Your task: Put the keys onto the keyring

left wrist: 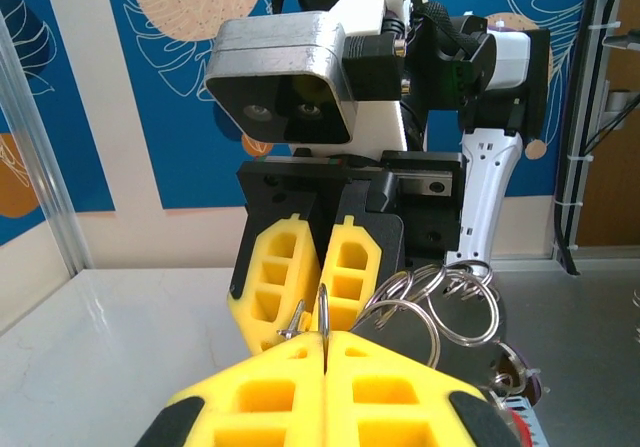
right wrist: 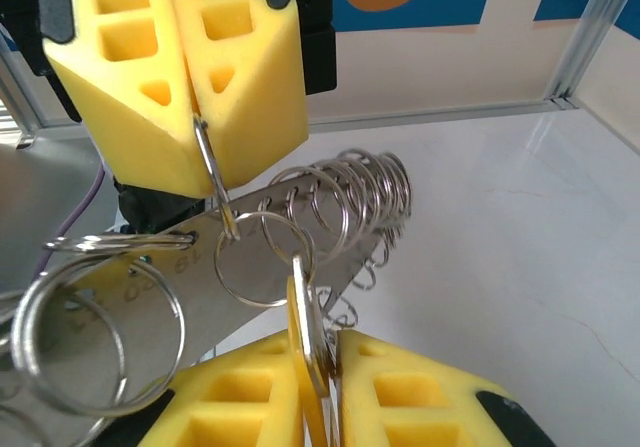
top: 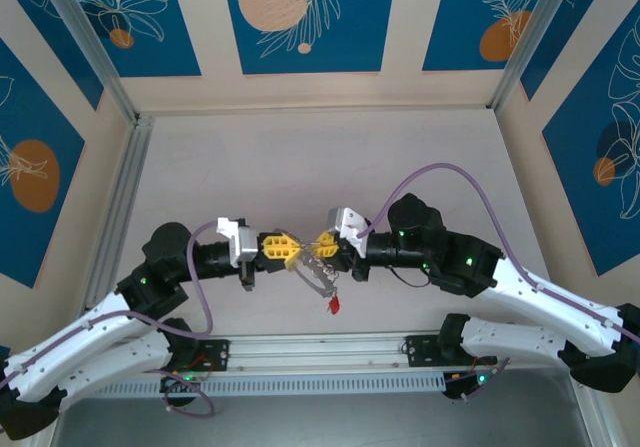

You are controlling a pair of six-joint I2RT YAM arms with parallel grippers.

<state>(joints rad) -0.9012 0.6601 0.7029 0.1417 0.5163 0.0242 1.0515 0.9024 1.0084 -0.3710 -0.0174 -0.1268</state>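
Both arms meet over the middle of the table (top: 300, 157), tips facing each other and almost touching. The left gripper (top: 292, 252) has its yellow fingers pressed flat together, no gap between the pads. A thin silver wire loop, the keyring (right wrist: 213, 182), comes out from between its tips and is pinched there. From the left wrist the same hoop appears edge-on, standing up from the closed fingertips. The right gripper (right wrist: 320, 372) is nearly closed, with a narrow slit left between the pads. A flat yellowish key from the keys (right wrist: 306, 332) sits edge-on in that slit and is clamped. A small ring threaded through that key's head lies against the lower end of the keyring; whether it is on the hoop or only touching it cannot be told. A row of small rings (right wrist: 345, 197) fans out behind, beside a flat grey metal tag (right wrist: 160, 272) with stamped figures. From above, the rest of the bunch hangs below the two grippers, clear of the table, with a red tag (top: 334, 307) lowest.
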